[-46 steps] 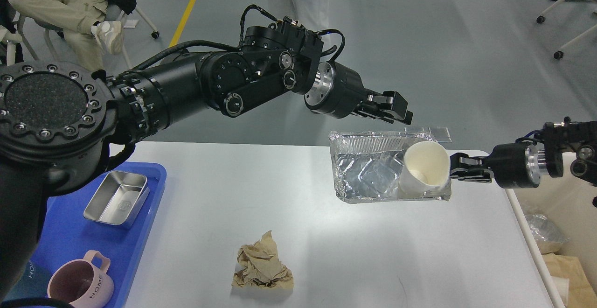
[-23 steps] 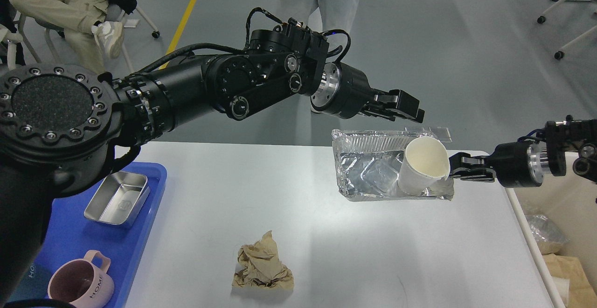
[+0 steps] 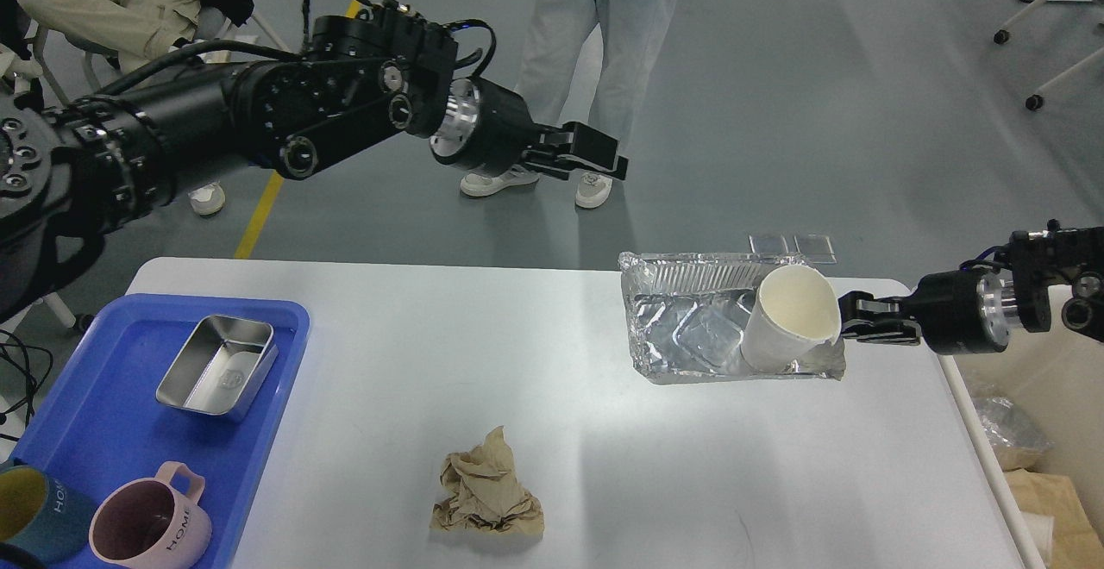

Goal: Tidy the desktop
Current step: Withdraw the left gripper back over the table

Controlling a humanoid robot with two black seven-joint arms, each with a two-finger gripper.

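Observation:
The pale grey-white desktop fills the lower view. A foil tray hangs tilted above its far right, with a white paper cup lying inside it. My right gripper comes in from the right and is shut on the foil tray's right rim beside the cup. A crumpled brown paper lies near the front middle. My left gripper hangs high above the far edge, left of the foil tray, fingers open and empty.
A blue tray at the left holds a steel box, a pink mug and a teal mug. A bin with bagged waste stands off the right edge. A person stands behind the table.
My left arm has swung left, away from the foil tray. My right gripper has drawn the foil tray and cup slightly to the right.

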